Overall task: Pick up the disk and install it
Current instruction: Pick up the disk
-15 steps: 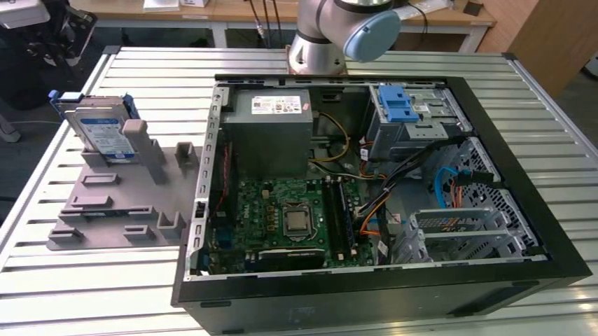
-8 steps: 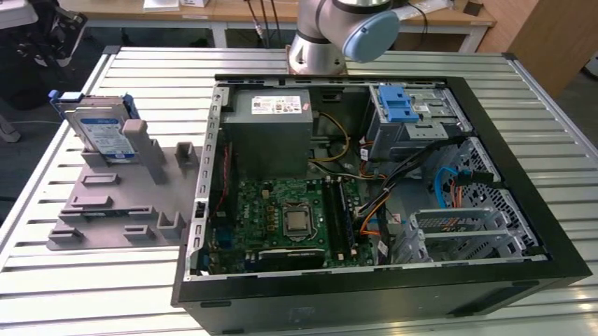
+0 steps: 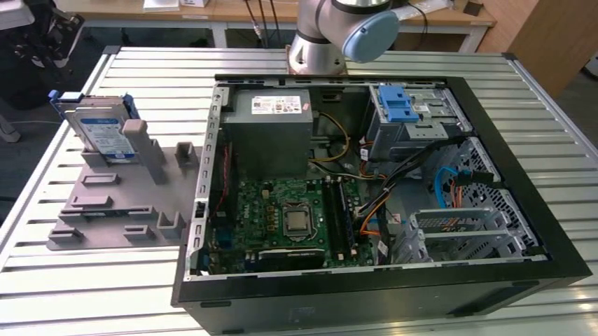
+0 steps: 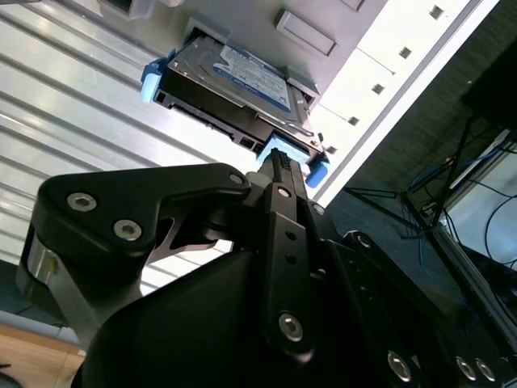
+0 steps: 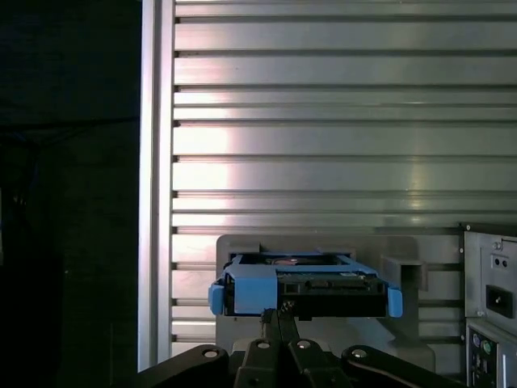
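The disk (image 3: 101, 129) is a silver hard drive with a white-and-blue label and blue plastic rails. It stands on edge in a slot of the grey holder (image 3: 122, 203) on the exterior view's left. In both wrist views the disk (image 4: 234, 85) (image 5: 303, 283) lies just beyond the tips of my gripper (image 4: 276, 159) (image 5: 279, 309). The black fingers are pressed together with nothing between them, and I see no contact with the disk.
An open computer case (image 3: 374, 175) lies on the slatted metal table (image 3: 94, 294), with a grey power supply box (image 3: 271, 129) and a silver cage with a blue latch (image 3: 402, 105) inside. The arm's base (image 3: 323, 42) stands behind the case. The table's edge (image 5: 153, 194) runs close to the holder.
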`<state>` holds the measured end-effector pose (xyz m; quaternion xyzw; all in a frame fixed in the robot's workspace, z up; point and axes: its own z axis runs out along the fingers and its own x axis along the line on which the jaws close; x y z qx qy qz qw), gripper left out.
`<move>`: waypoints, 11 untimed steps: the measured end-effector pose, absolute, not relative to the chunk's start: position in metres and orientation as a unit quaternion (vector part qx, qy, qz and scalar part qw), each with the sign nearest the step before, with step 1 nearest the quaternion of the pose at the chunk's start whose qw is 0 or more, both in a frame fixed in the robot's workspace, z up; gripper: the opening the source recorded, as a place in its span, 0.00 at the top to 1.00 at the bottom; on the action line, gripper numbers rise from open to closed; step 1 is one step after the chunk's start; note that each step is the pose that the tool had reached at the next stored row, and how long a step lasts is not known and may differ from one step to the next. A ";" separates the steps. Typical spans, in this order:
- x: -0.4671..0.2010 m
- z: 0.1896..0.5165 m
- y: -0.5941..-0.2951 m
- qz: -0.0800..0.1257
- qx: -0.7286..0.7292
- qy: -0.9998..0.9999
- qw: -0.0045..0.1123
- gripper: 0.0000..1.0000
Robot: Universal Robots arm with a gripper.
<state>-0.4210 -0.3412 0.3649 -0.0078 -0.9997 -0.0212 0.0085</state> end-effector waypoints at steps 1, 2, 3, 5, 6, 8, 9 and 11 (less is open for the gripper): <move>-0.421 0.365 -0.341 -0.021 -0.008 -1.000 0.008 0.89; -0.421 0.365 -0.341 -0.021 -0.008 -1.000 0.008 0.89; -0.421 0.365 -0.341 -0.021 -0.008 -1.000 0.008 0.89; -0.421 0.365 -0.341 -0.021 -0.006 -1.000 0.008 0.89; -0.421 0.365 -0.341 -0.021 0.000 -1.000 0.009 0.89; -0.421 0.365 -0.341 -0.021 0.016 -1.000 0.009 0.89; -0.421 0.365 -0.341 -0.021 0.024 -0.999 0.009 0.89; -0.421 0.365 -0.341 -0.021 0.040 -0.999 0.009 0.89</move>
